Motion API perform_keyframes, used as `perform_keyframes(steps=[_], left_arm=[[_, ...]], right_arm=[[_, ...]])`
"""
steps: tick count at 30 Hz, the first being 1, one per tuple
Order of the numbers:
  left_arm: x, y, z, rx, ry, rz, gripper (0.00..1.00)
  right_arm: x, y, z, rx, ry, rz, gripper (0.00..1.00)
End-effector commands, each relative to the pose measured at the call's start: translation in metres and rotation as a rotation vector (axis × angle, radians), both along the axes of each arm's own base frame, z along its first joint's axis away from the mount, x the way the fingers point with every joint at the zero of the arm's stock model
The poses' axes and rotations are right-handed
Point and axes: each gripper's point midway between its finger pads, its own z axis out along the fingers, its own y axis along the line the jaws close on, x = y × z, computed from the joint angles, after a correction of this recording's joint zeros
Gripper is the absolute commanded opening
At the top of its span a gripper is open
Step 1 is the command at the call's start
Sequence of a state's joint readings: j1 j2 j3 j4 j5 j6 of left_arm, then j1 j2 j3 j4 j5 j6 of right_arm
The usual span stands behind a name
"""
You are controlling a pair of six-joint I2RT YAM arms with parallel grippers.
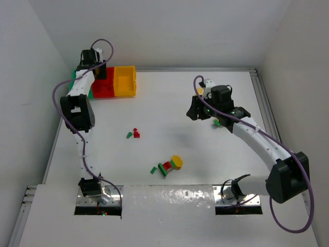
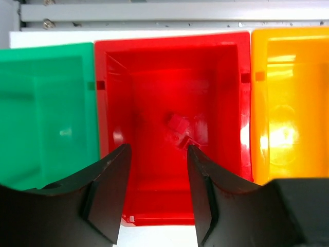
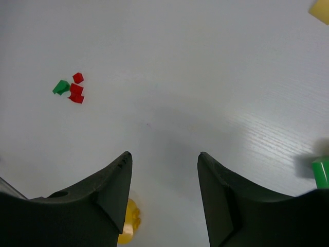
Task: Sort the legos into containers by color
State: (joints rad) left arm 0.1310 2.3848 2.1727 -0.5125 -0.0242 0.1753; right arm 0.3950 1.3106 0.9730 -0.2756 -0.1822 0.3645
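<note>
A red brick [image 2: 180, 126] is seen lying on the floor of the red bin [image 2: 226, 67], the middle one of the three joined containers. In the left wrist view the green bin [image 2: 46, 113] is set to its left and the yellow bin [image 2: 290, 103] to its right. There each bin's long axis runs from top to bottom of the frame, while the row runs left to right. In the top view the row is placed at the upper left, along the far edge of the table [image 1: 169, 108]. The left gripper [image 2: 158, 150] is held above the red bin, its jaws parted and nothing between them.

The other legos are scattered on the table. Left of centre in the top view, a few red pieces [image 1: 136, 133] are clustered just beside a green piece [image 1: 129, 135]. Lower down, a flat green brick [image 1: 153, 169] is laid diagonally, near a red-and-green group [image 1: 165, 167] and a round yellow piece [image 1: 177, 161]. A green block [image 1: 217, 122] and a yellow block [image 1: 200, 91] are seen close to the right arm's wrist. The right gripper [image 3: 164, 155] is held over the tabletop, jaws spread and empty.

The tabletop is white, with a faint grain shown in the right wrist view. White walls [image 1: 180, 31] enclose it on three sides, a metal rail [image 2: 154, 13] runs behind the bins, and purple cables [image 1: 105, 43] are looped along both arms.
</note>
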Motion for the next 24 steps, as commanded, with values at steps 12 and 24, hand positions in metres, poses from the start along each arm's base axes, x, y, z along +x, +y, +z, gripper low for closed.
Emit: perform_keyframes(steps=[12,24], left_arm=[[-0.108,-0.100,0.080,-0.072,0.106,-0.378,0.25],[-0.242,-0.205,-0.034,0.047,0.470,-0.705,0.48]], right_arm=[[0.000,-0.003,0.017,0.008,-0.058,-0.015,0.54],[-0.004,0.000,0.016,0.032,-0.052,-0.002,0.54]])
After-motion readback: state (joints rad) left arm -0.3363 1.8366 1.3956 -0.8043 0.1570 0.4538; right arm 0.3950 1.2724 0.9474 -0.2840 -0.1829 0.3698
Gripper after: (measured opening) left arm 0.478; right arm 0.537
